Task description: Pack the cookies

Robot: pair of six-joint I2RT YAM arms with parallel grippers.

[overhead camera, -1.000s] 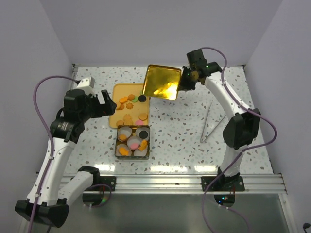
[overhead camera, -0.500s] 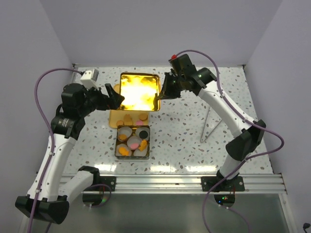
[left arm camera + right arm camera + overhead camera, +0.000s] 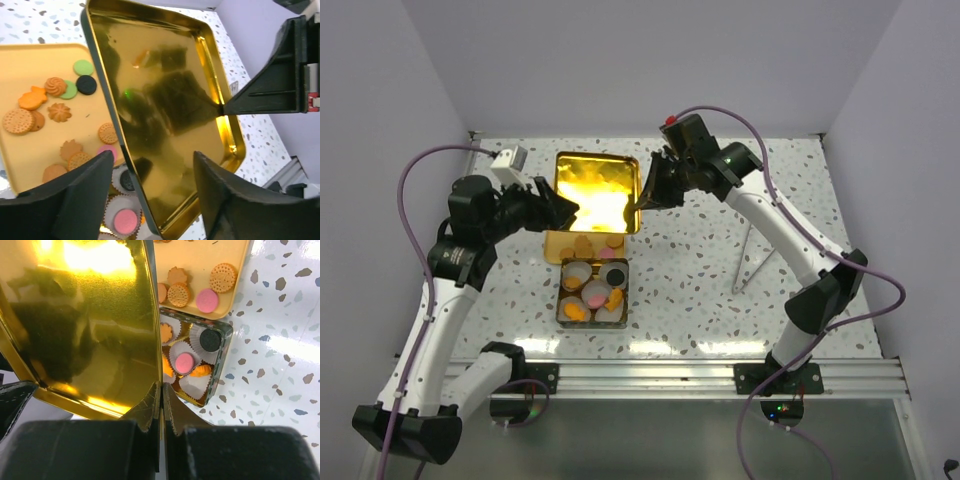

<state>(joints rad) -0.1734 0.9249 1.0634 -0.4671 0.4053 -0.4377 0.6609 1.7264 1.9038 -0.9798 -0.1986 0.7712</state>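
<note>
My right gripper [image 3: 645, 196] is shut on the right rim of a gold tin lid [image 3: 597, 192] and holds it tilted in the air over the orange tray [image 3: 560, 243]. The clamp on the lid [image 3: 85, 315] shows in the right wrist view [image 3: 161, 390]. My left gripper [image 3: 560, 208] is open at the lid's left side; its jaws stand wide on either side of the lid's [image 3: 165, 95] near edge [image 3: 152, 162], not touching. Loose cookies [image 3: 55, 107] lie on the tray. The square tin [image 3: 593, 291] below holds paper cups with cookies [image 3: 184, 362].
Metal tongs [image 3: 752, 255] lie on the speckled table at the right. The tin stands right in front of the orange tray [image 3: 235, 295]. White walls close the table at the back and sides.
My right arm has swung the lid from the back right leftward over the tray and tilted it flatter. My left gripper has moved right, up to the lid's left edge.
</note>
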